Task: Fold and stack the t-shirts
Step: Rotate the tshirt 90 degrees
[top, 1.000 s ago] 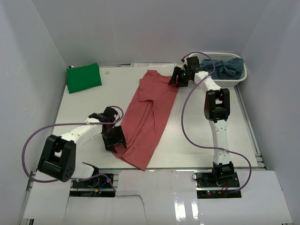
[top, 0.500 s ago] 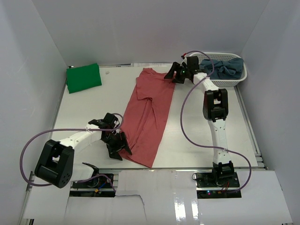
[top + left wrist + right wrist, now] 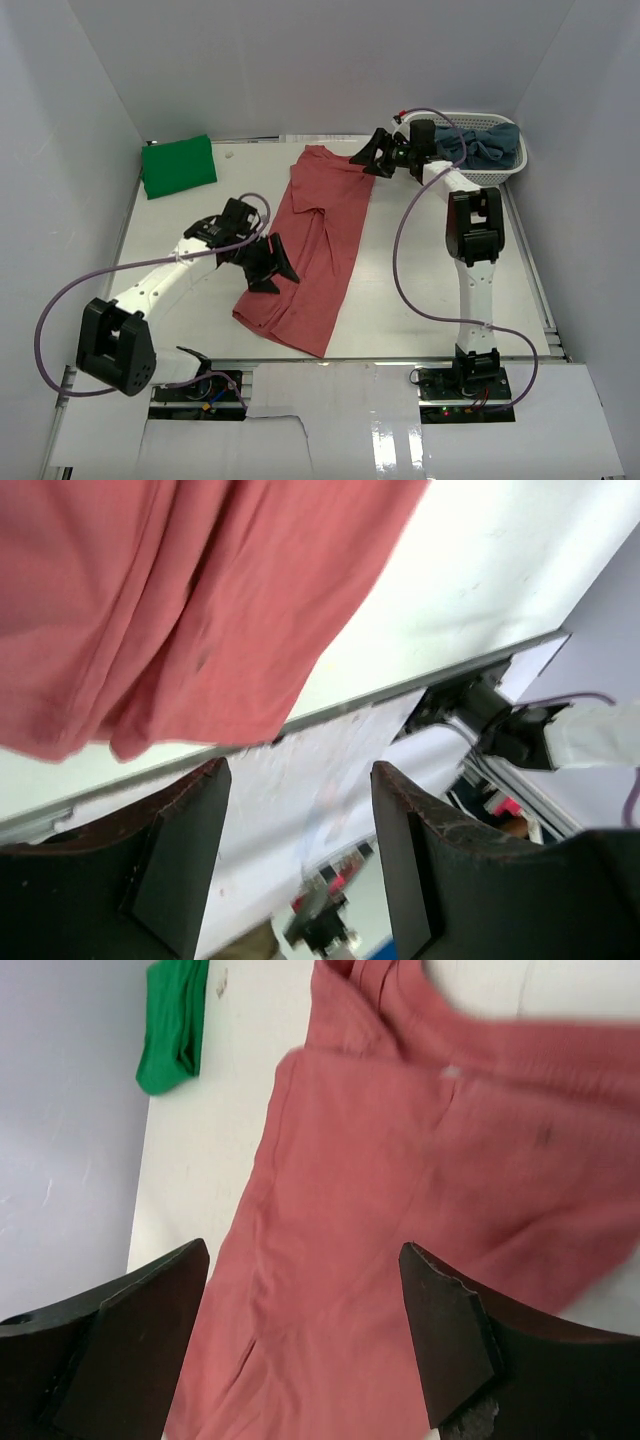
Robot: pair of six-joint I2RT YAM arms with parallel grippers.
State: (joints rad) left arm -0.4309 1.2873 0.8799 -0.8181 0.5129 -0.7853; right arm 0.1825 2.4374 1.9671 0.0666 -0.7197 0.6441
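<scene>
Shirts sit in three places when we look from above. The red shirt (image 3: 315, 240) lies stretched along the middle of the bench (image 3: 200, 220), folded lengthwise, with its collar end towards the far edge. The green shirt (image 3: 178, 166) lies folded at the far left corner, and grey-blue shirts (image 3: 485, 142) are bunched in the basket (image 3: 515, 170) at the far right. We see the left claw (image 3: 278, 272) over the red shirt's left edge, spread; whether it touches the cloth we cannot tell from here. The right claw (image 3: 365, 155) is by the shirt's far right corner, close to the collar, also spread.

From the left wrist, we find both fingers (image 3: 180, 850) standing apart with nothing between them. The red cloth lies beyond them, rumpled, its hem close to the bench's edge.

From the right wrist, the two fingers are wide apart and empty. Below them the red shirt fills most of the picture, and we can make out the green shirt off at the far corner.
</scene>
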